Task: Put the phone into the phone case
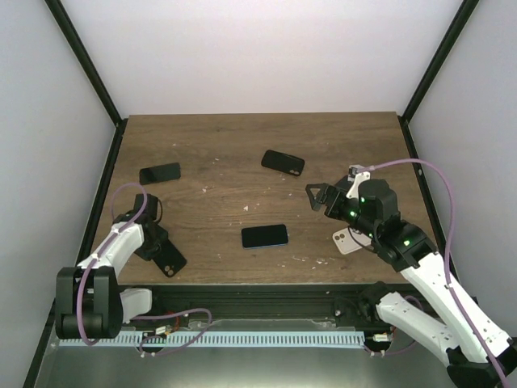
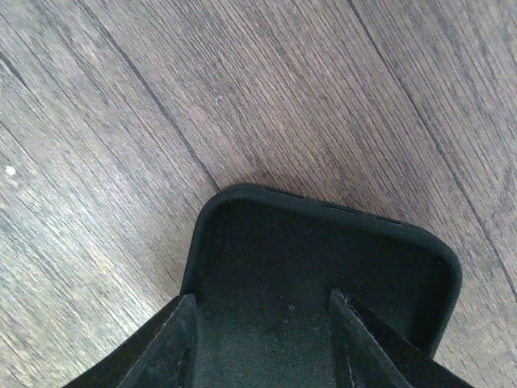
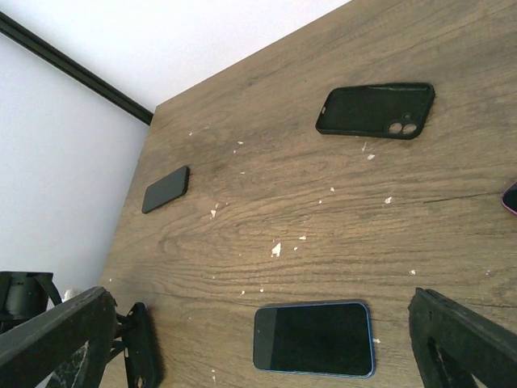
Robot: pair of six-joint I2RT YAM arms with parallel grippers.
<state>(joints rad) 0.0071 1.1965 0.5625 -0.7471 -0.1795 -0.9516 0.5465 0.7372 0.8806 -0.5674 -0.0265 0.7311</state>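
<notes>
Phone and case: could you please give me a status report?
Left tool on black case, grip unconfirmed. Right tool open, aimed at blue phone. Phone flat, uncased. Nothing blocking it.

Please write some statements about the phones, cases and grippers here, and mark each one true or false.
1. The blue phone lies flat on the table, in no case. True.
2. The right gripper holds the blue phone. False: it is open and empty, apart from the phone.
3. The left gripper is over a black case. True.
4. Only one black case is on the table. False: a second case, also black, lies farther back.
</notes>
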